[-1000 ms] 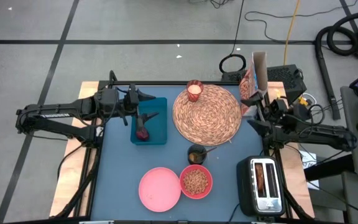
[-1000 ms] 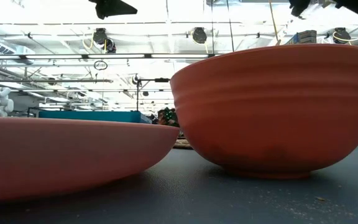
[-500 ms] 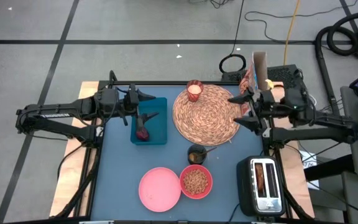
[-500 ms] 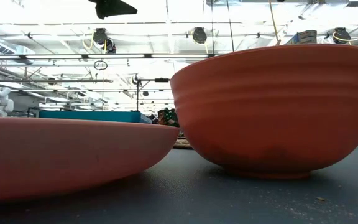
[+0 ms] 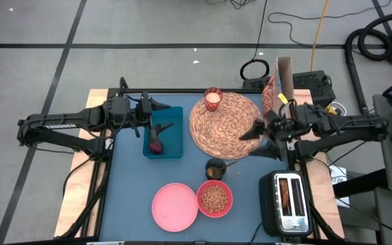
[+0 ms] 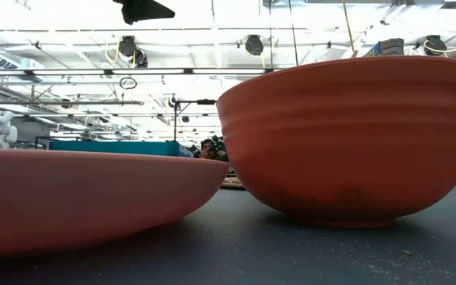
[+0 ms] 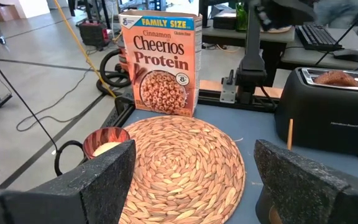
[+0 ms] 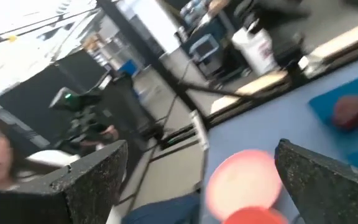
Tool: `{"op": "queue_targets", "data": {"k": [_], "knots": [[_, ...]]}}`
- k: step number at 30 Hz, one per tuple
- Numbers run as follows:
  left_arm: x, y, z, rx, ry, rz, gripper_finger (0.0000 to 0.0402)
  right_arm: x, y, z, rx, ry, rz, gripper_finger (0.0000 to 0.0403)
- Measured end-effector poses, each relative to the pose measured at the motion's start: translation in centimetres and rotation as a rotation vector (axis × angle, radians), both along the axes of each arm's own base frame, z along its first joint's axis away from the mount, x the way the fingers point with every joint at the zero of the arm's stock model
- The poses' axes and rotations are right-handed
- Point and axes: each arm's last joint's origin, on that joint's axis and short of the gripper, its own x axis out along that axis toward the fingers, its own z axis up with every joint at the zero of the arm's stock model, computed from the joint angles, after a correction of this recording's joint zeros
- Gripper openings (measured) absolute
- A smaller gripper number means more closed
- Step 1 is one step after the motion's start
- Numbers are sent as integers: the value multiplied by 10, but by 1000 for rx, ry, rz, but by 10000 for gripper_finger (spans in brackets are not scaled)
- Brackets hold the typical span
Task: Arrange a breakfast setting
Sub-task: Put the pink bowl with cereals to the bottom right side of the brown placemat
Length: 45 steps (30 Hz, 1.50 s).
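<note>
Both arms are dark, near-black assemblies built from slender tubular links joined by bulkier, blocky joint housings. The left arm [image 5: 67, 126] carries faint pale lettering along its long link. The right arm [image 5: 349, 126] shows a small yellow detail close to its wrist. Each arm ends in a two-finger hand. The left hand [image 5: 165, 117] has tapered, pointed fingers. The right hand [image 5: 258, 141] has the same tapered, wedge-shaped fingers. In the wrist views the fingers [image 7: 101, 177] present broad black pads with a coarse, grainy, speckled surface texture.
</note>
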Motion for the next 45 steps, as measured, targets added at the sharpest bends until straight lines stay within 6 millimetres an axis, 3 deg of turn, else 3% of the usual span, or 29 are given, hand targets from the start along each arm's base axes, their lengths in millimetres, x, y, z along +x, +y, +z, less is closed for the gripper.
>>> {"op": "queue_targets", "data": {"k": [18,32,45], "knots": [[0,0,0,-25,-6,6,333,43,58,-41,299,387,126,393],[0,0,0,-22,-6,5,333,66,77,-73,274,539,126,393],[0,0,0,-25,-6,6,333,71,87,-108,231,796,71,393]]}}
